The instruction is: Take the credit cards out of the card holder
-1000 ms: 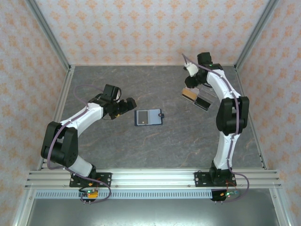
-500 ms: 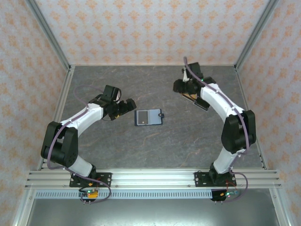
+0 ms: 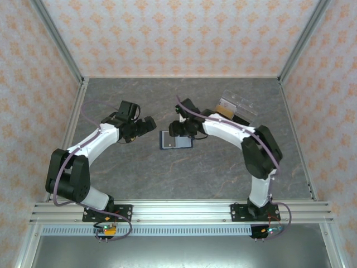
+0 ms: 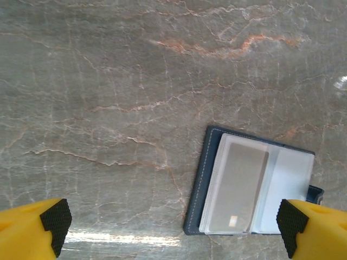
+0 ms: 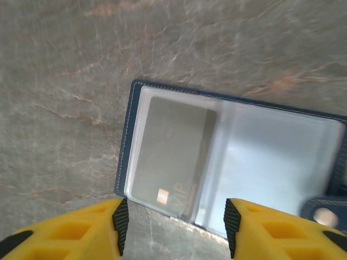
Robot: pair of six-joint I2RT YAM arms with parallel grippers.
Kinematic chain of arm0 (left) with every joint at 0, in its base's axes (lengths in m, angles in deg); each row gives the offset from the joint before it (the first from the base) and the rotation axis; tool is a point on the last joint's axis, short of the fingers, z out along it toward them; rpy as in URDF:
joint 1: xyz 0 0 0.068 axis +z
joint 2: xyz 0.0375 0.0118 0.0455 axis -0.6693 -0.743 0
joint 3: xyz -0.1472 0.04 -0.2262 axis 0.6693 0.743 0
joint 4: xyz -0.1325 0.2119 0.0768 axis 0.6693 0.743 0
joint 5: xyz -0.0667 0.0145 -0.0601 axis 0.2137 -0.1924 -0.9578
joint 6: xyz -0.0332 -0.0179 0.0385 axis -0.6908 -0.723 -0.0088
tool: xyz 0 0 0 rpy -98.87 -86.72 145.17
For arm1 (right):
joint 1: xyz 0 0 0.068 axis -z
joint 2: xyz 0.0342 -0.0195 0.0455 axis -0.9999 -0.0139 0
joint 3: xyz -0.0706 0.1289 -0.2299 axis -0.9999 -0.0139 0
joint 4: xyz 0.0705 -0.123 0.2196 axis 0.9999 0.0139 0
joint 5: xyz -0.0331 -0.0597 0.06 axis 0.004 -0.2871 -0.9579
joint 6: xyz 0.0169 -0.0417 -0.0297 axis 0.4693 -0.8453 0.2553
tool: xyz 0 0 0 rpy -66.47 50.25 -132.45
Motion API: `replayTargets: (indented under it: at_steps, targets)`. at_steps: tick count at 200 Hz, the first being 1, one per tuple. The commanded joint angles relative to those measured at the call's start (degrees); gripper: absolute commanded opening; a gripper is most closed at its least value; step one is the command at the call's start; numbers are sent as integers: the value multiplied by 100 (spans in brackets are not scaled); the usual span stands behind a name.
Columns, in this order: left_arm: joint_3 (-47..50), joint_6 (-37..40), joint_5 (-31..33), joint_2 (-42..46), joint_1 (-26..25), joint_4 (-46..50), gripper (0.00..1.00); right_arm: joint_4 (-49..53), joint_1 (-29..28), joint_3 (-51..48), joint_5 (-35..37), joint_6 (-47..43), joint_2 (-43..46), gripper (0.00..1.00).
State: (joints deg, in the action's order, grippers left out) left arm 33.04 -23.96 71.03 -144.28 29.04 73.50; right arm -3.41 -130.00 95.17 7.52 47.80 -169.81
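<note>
The credit card [image 5: 169,154] in sight lies under a clear sleeve in the 9 o'clock panel of the card holder [image 5: 282,146], which is spread open and flat at mid-table. Any further cards cannot be made out. The right gripper [image 5: 176,221] hovers over the holder, jaws apart and empty. The left gripper [image 4: 172,223] waits at the holder's 10 o'clock, spread wide and empty. The card is probably light, stiff and slick, and the sleeve will drag on it. The holder looks light enough to slide, so pin the bare 3 o'clock panel. Then pinch the card's edge at the sleeve mouth, though I cannot tell which side that is.
</note>
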Motion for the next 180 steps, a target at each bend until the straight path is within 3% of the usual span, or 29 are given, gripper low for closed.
replayTargets:
  at_steps: [1,119,180]
  targets:
    - [105,-31,305,204,51,197,100,512,-132,561,152,52,-472,45]
    - [26,7,-597,-159,65,-144,100,1134,-211,906,818,7,-1187,41]
    - [171,-106,-1238,-402,17,-621,86,1192,-210,796,1073,33,-1319,38]
